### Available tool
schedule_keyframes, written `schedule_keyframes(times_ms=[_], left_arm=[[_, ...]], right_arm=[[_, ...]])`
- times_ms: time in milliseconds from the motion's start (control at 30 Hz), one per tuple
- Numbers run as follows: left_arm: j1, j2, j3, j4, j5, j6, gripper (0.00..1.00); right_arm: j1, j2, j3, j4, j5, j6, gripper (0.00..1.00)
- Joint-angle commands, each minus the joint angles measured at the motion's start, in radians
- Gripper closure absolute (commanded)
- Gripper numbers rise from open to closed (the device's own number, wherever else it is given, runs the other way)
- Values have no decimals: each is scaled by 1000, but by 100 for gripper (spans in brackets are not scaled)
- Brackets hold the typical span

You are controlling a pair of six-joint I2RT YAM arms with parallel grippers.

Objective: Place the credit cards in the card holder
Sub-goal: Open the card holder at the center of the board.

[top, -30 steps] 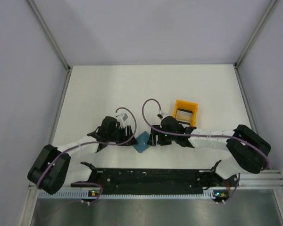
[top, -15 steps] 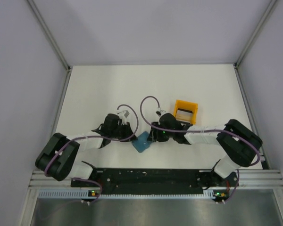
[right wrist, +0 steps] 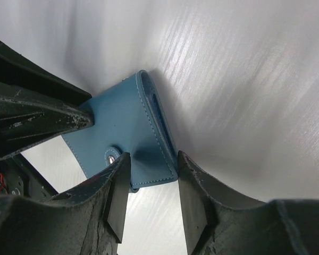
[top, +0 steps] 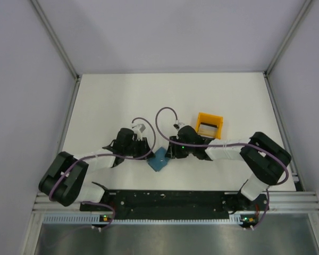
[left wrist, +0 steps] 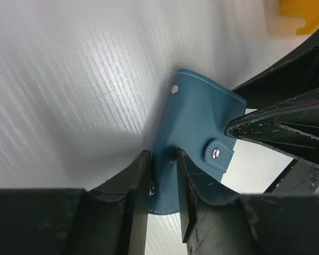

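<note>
The card holder (top: 160,159) is a teal-blue wallet lying on the white table between my two grippers. My left gripper (top: 148,153) is shut on its near edge; in the left wrist view the gripper (left wrist: 160,156) pinches a blue fold of the wallet (left wrist: 196,119). My right gripper (top: 170,152) comes from the other side. In the right wrist view the gripper (right wrist: 151,159) is open, its jaws straddling the wallet's (right wrist: 122,125) corner next to the snap tab. The wallet is folded shut. No credit card shows clearly; a pale piece (top: 206,129) sits in the orange rack.
An orange open-frame rack (top: 209,125) stands just behind my right wrist. The grey side walls close in the table to the left and right. The black rail (top: 170,199) with the arm bases runs along the near edge.
Both arms have folded in closer to the wallet, elbows shifted toward the middle. The right gripper has crept slightly left. The wallet has barely moved.
</note>
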Motion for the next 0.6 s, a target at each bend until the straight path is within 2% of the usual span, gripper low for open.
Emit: schedule_keyframes(times_ms=[0,167,267,333,367,567], left_arm=[[-14,2,15,68,107,6,69],[-14,68,32,89,171,14,69],[-14,91,43,78,186,26,81],[-12,99,56,52,179,36,97],[-14,103,66,39,171,46,100],[-12,120,174,-121,104,124,100]], right_arm=[[16,45,24,-7,-38,-1,59],[17,51,23,-9,-35,2,57],[16,51,21,-6,-34,7,57],[16,49,20,-6,-37,5,57],[17,46,18,-6,-40,1,57],[17,-45,27,-81,24,-123,49]])
